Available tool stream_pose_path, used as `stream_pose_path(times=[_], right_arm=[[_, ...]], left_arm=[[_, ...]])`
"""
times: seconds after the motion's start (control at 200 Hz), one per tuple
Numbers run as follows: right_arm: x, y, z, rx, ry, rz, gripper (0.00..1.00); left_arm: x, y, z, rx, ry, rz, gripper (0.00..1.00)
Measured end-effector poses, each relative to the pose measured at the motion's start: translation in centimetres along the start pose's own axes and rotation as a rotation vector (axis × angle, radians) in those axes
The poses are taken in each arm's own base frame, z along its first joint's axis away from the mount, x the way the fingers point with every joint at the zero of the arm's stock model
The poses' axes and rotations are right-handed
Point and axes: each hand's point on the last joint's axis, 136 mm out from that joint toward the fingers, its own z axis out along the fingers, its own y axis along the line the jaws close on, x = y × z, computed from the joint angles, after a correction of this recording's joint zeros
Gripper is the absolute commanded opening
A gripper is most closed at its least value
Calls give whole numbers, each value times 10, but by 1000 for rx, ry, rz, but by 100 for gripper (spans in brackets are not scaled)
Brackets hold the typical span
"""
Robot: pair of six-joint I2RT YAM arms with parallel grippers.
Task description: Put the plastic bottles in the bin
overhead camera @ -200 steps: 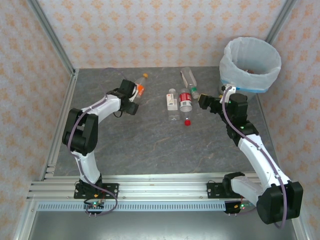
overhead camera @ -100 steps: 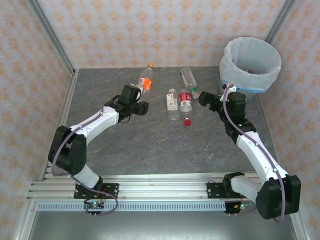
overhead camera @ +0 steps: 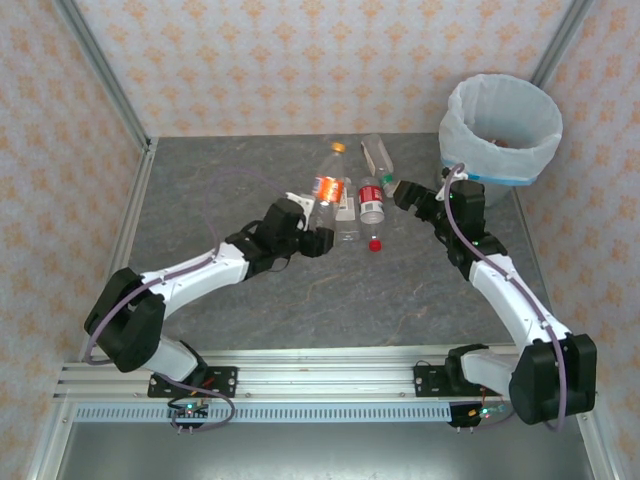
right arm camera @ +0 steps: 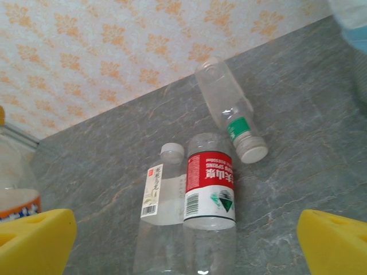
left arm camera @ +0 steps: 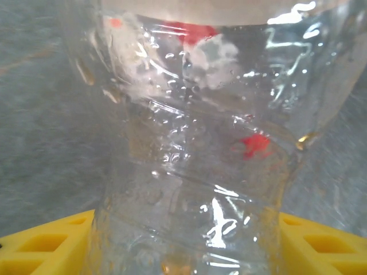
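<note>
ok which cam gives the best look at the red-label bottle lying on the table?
Right wrist. The red-label bottle lies close and sharp there, label print legible. Top external shows the same bottle whole but small. Left wrist gives red smears through the held bottle; cannot tell whether they are it.

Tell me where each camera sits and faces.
Top external: above, behind the arm bases, looking down on table, bin, both arms.
Left wrist: on the left gripper, facing the clear bottle between its yellow fingers.
Right wrist: on the open right gripper, facing lying bottles and wall; yellow fingers show.
Shared: top and right wrist both show the red-labelled bottle.
</note>
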Motion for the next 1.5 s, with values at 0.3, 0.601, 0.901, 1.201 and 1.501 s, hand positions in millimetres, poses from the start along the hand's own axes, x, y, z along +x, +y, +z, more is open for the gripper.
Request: stream_pose_path(times=[0.3,0.601,0.901,1.201,1.501], right_arm=[[9,46,-2,-261,84,35,100],[-2,89,-17,-478,114,49,92],[-17,109,-8,-535,168,90,79],[-17,104,2,-489,186,82,27],[-16,93,7,-427,176,67,0]], left_arm=[[3,-49,-6,109,-29,66,0],[7,-70,-7,181,-46,96,0],[23,-81,1,194,-18,183,0],[33,-85,7,197,5,219,0],[34,-84,8,192,7,220,0]])
